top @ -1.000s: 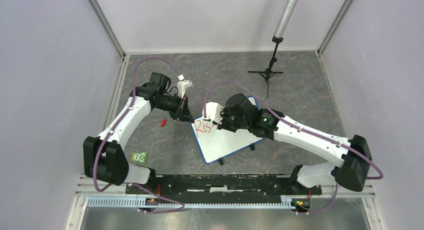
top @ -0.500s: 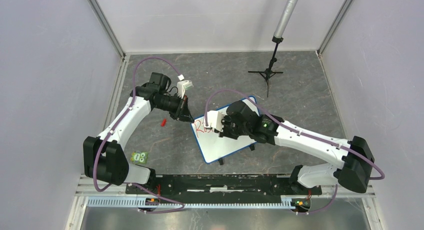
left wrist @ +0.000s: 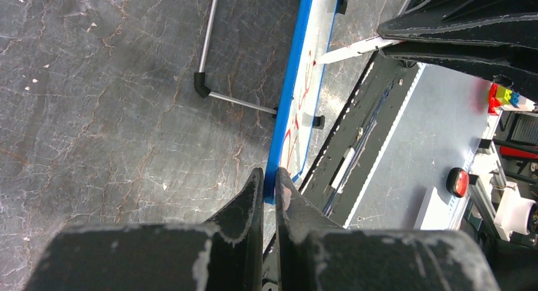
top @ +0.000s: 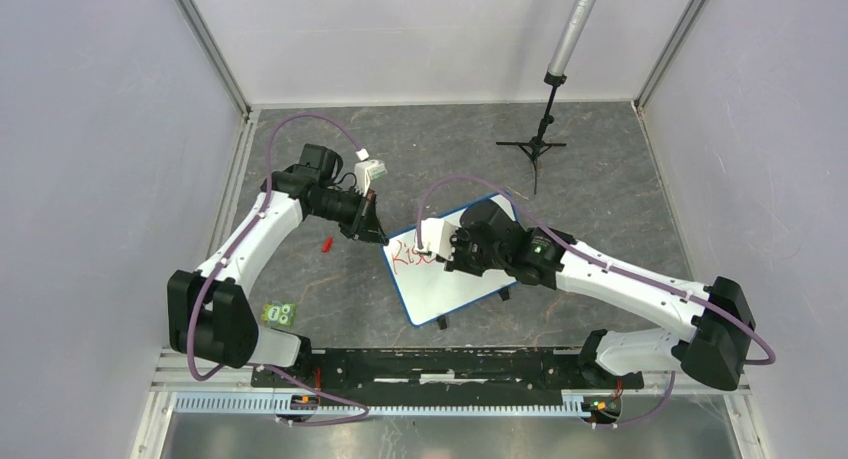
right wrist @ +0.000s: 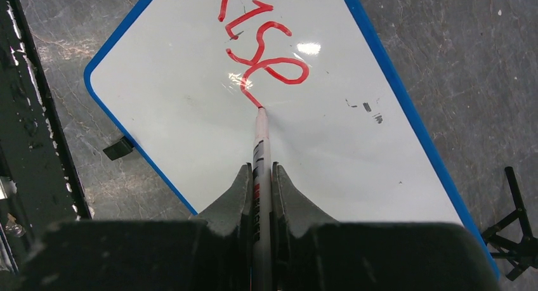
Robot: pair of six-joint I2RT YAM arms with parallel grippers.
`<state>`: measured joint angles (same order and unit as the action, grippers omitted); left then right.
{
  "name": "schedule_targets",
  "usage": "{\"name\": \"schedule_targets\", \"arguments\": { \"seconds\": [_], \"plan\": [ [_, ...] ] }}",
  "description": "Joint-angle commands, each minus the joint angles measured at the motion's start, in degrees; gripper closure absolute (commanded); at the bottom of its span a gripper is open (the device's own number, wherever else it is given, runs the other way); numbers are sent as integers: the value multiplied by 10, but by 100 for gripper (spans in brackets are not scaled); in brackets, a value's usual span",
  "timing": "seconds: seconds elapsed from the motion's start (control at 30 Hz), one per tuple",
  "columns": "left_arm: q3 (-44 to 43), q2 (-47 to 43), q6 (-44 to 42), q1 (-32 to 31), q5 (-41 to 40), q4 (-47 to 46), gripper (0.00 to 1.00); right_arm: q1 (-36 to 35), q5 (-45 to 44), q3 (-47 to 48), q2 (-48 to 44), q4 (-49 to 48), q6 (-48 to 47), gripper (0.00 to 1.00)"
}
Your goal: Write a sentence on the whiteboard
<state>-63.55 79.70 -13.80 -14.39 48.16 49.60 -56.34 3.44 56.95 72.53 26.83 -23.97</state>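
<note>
On the grey table (top: 600, 179), left hand (left wrist: 268, 177) clamped on whiteboard (right wrist: 190, 101) rim, right hand (right wrist: 261, 175) gripping marker (right wrist: 260, 135), tip touching red sentence (right wrist: 266, 56).

Down at the bottom we see the left gripper (left wrist: 269, 179), two dark fingers pinched on the blue rim at the near corner of the whiteboard (left wrist: 290, 88). We're looking along the board almost edge-on, so the sentence (left wrist: 290, 145) shows only as squashed red strokes we can't read. Up top, the marker (left wrist: 349, 50) puts its pale tip against the white face, held by the right gripper (left wrist: 406, 37). A thin metal rod (left wrist: 212, 31) crosses the grey table (left wrist: 95, 82) beside the board.
</note>
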Motion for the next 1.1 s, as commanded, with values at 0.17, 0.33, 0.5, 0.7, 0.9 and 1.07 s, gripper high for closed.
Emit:
{"name": "schedule_targets", "arguments": {
  "seconds": [0.17,0.33,0.5,0.7,0.9,1.07],
  "plan": [
    [-31,11,-31,-6,-12,4,98,13,-7,40,-33,14,-12,100],
    [-22,5,-23,-6,-15,-9,97,26,4,22,-51,19,-11,100],
    [-23,4,-22,-6,-14,-9,97,28,1,7,-59,13,-10,100],
    [-22,2,-22,-6,-14,-9,97,28,0,1,-52,8,-9,100],
    [-21,1,-22,-6,-14,-9,97,27,-3,-9,-43,-3,-8,100],
    [-21,1,-21,-6,-14,-9,97,28,-20,-16,-34,-10,-8,100]
  ]
}}
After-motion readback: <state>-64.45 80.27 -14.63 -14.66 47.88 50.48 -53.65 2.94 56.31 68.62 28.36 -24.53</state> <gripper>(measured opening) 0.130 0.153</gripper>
